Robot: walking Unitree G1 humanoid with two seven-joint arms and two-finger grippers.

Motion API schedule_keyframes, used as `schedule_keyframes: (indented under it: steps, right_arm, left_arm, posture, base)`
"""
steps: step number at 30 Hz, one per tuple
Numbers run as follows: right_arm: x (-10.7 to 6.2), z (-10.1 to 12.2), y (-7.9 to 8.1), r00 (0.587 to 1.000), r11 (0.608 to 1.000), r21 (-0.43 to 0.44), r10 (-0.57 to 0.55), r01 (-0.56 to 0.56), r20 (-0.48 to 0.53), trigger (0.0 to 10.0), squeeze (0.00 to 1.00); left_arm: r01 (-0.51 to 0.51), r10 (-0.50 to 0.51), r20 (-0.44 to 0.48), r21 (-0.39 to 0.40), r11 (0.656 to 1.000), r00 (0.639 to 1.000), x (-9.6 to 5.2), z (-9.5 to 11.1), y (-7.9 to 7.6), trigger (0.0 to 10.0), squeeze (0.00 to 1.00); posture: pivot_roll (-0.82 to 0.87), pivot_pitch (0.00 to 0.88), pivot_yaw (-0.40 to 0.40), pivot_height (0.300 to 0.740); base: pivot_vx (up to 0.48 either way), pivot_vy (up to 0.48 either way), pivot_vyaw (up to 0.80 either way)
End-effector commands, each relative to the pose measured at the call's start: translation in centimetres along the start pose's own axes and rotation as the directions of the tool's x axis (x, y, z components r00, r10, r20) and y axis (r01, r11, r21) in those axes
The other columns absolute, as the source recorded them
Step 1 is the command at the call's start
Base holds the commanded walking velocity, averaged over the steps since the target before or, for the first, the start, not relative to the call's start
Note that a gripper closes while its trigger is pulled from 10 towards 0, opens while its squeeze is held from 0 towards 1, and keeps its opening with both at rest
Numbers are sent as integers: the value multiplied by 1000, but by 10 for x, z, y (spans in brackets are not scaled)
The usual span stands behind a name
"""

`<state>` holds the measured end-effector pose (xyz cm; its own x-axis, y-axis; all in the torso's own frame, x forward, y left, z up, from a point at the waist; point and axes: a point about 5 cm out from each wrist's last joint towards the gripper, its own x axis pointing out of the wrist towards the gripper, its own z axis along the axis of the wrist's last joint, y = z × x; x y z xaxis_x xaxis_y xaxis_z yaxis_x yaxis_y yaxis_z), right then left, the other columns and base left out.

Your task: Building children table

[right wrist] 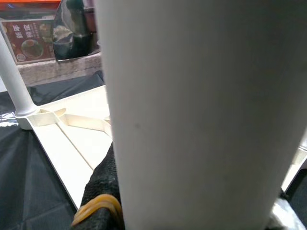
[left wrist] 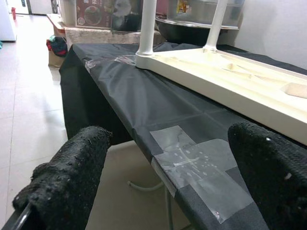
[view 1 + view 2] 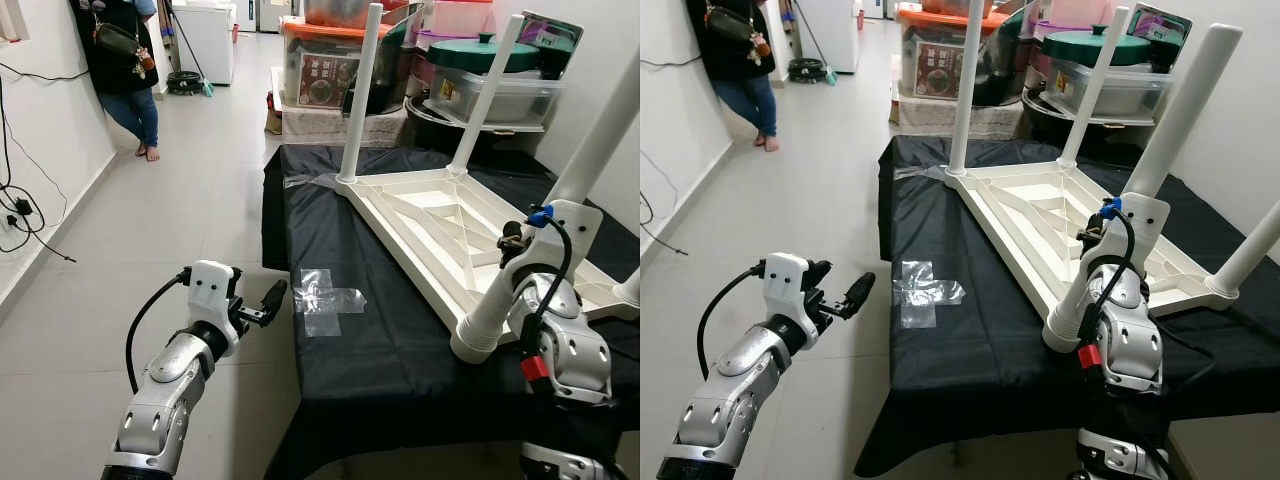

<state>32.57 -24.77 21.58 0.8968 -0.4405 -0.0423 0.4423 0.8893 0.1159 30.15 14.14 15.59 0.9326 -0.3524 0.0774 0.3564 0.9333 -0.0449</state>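
Note:
A white children's table top (image 3: 440, 225) lies upside down on a black-covered table (image 3: 390, 350). Two white legs (image 3: 360, 90) stand upright at its far corners, and another stands at the right edge (image 3: 1250, 250). My right gripper (image 3: 518, 262) is shut on a fourth leg (image 3: 600, 140). That leg leans up to the right with its wide end (image 3: 475, 340) at the top's near left corner. In the right wrist view one black finger (image 1: 103, 191) presses against the leg. My left gripper (image 3: 270, 303) hangs open beside the table's left edge, above the floor.
Clear tape patches (image 3: 325, 298) stick to the black cloth near the left edge. Storage boxes and pots (image 3: 330, 60) are stacked behind the table. A person (image 3: 125, 70) stands at the far left by the wall. Cables (image 3: 20, 210) trail along the left wall.

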Motion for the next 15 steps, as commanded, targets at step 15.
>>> schedule_keyframes:
  steps: [15]
  right_arm:
    - [-2,-16,-8,993,999,13,-30,32,-110,10000,31]
  left_arm:
    - [18,-19,-14,-7,1000,1000,4,-5,-4,10000,0]
  posture:
    - [27,0,-56,740]
  base:
    - [0,0,0]
